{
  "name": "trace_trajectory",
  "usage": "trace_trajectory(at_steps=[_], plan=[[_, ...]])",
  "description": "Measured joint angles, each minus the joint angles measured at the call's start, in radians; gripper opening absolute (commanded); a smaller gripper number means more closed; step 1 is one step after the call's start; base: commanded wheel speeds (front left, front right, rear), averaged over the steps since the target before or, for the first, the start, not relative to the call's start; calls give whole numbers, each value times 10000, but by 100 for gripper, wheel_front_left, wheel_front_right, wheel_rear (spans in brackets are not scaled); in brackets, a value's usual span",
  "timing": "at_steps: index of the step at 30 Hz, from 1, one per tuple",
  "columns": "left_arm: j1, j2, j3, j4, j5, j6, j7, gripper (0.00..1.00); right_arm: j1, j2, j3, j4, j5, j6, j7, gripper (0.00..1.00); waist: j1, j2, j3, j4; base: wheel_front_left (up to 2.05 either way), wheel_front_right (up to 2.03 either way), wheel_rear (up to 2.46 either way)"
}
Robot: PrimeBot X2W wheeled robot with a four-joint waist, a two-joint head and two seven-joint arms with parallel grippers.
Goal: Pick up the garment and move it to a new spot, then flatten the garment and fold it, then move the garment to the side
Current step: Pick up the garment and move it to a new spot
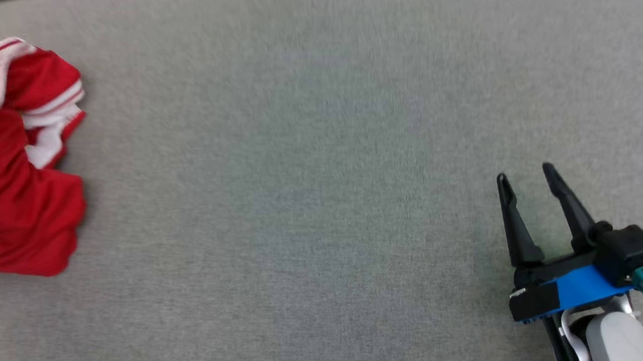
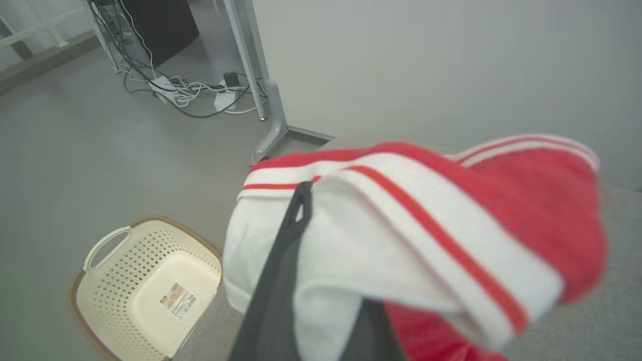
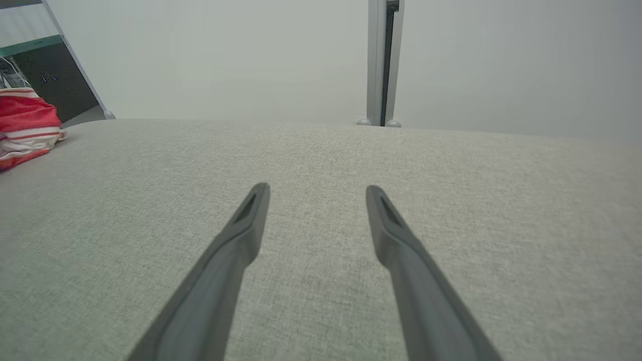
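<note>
Garment, judged limp and light, lies bunched far left, best held by its striped hem, which the left end effector clamps; right end effector spread, empty.

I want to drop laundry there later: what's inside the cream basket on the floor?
A label sticker on the bottom of the cream basket, and no clothes in the visible part. Its near corner is hidden behind the grey padded surface.

Counter wide and bare ahead of my right fingers, spread, nothing between them. Only obstacle: bunched garment at far left edge, well apart, cloth wrapped over my left fingers. Basket on floor below that edge.
</note>
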Motion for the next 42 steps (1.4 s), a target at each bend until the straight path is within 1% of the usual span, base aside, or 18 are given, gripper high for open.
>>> trace_trajectory(at_steps=[1,2,7,9,16,18,24,28,33,35,37,39,41,42], plan=[[-9,113,-146,-184,136,-90,17,0,48,0,33,123,84,0,-38,100,0,0,-224,21,0,0,0],[-95,324,-573,-633,422,-297,228,0,150,2,75,309,261,0,-109,100,-2,0,-678,53,0,0,0],[-991,523,-1480,-2163,882,-583,708,0,527,-4,36,742,545,0,-257,100,-2,0,-1862,119,0,0,0],[-1445,441,-1691,-2667,805,-677,874,0,686,2,44,857,702,0,-326,100,-3,0,-2272,82,0,0,0],[-3209,-477,-2815,-3852,349,-838,1381,0,1051,2,31,1122,970,0,-424,100,-3,0,-3273,-281,0,0,0],[-3711,-690,-3154,-4044,385,-853,1409,0,1057,-2,17,1133,1014,0,-437,100,-2,0,-3368,-459,0,0,0],[-4328,-1829,-4117,-4405,-54,-926,1363,0,1043,0,201,1175,1035,0,-453,100,1,0,-3387,-1032,0,0,0],[-4245,-2424,-4978,-4602,-372,-934,1256,0,984,-2,286,1147,1108,0,-453,100,1,0,-3232,-1466,0,0,0],[-3366,-2665,-5944,-4481,-514,-938,957,0,862,0,430,1216,1202,0,-458,100,2,0,-2957,-2063,0,0,0],[-2805,-2865,-6128,-4207,-817,-949,713,0,796,0,445,1248,1248,0,-470,100,2,0,-2852,-2305,0,0,0],[-2197,-2976,-6349,-3808,-899,-951,441,0,772,-4,462,1308,1329,0,-512,100,2,0,-2744,-2524,0,0,0],[-1548,-3126,-6516,-3191,-909,-945,146,0,738,-6,499,1352,1354,0,-520,100,2,0,-2652,-2682,0,0,0],[-914,-3304,-6742,-2428,-955,-815,-59,0,645,0,535,1371,1383,0,-527,100,2,0,-2574,-2793,0,0,0],[-662,-3342,-6851,-2056,-836,-740,-161,20,607,-4,556,1373,1384,0,-552,100,2,0,-2524,-2838,0,0,0]])
